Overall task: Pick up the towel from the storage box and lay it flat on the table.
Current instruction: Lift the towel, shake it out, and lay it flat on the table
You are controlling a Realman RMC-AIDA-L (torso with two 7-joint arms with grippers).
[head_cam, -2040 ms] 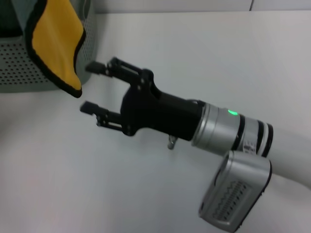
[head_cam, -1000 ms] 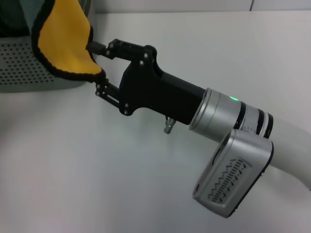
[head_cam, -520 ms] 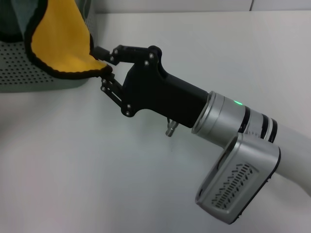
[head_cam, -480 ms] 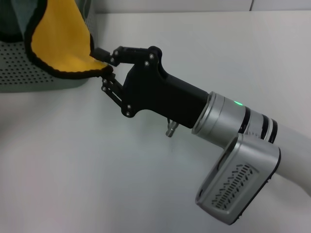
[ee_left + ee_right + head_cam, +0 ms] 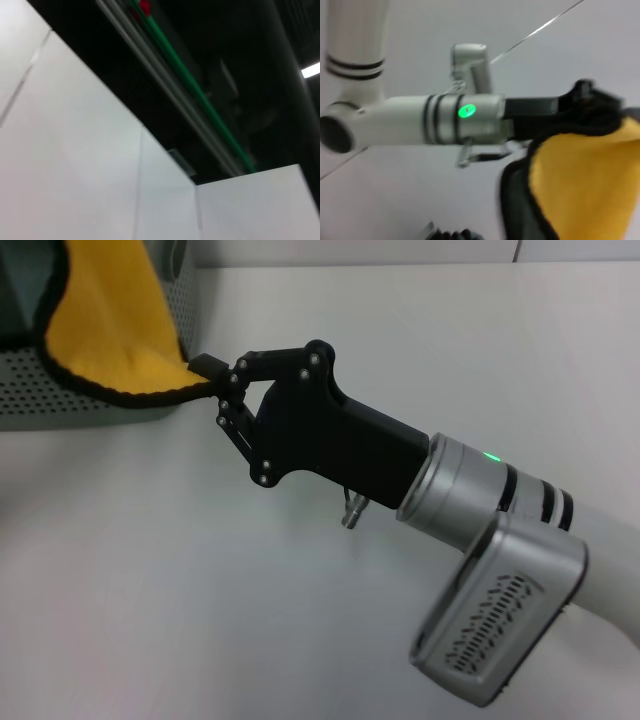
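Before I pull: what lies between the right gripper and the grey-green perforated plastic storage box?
Head view: only the corner of the yellow black-edged towel, pinched in the right gripper beside the storage box.

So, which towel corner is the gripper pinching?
The right gripper pinches the lowest corner of the towel, hanging outside the storage box; other corners are unseen.

Right gripper (image 5: 602,106), black, gripping the black-edged rim of the towel (image 5: 585,185). The towel's yellow face shows, with the dark reverse folded beside it. A green light glows on the silver wrist. The white table (image 5: 395,200) lies behind.
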